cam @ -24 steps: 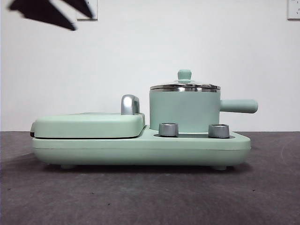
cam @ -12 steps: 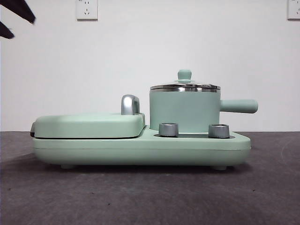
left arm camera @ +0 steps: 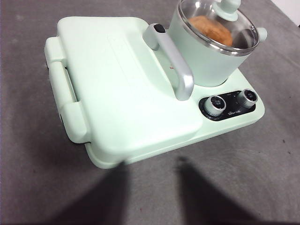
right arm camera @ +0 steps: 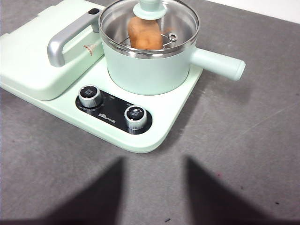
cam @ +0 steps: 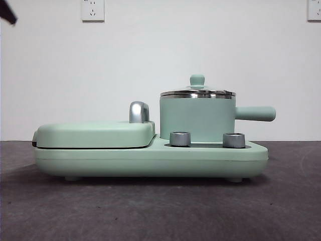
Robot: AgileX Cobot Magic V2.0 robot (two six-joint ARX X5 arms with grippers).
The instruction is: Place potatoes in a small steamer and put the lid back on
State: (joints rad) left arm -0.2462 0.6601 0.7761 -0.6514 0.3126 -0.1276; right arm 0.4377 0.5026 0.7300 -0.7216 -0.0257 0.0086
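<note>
The mint-green small steamer [cam: 197,119] stands on the right of the green cooker base, its handle pointing right. The glass lid [cam: 197,92] with its green knob sits on the pot. The orange-brown potato [right arm camera: 145,33] lies inside under the lid; it also shows in the left wrist view [left arm camera: 211,29]. My left gripper [left arm camera: 151,162] is open and empty, high above the table in front of the griddle. My right gripper [right arm camera: 154,159] is open and empty, high above the table in front of the knobs. A black arm tip [cam: 7,15] shows at the front view's top left corner.
The flat green griddle cover [cam: 95,133] with a steel handle [cam: 139,111] lies shut on the base's left half. Two steel knobs [cam: 180,138] sit on the base's front. Grey table [cam: 160,211] surrounds the cooker.
The black arm tip in the front view has drawn back up and left, almost out of the picture. The pot, lid and potato have not moved.
</note>
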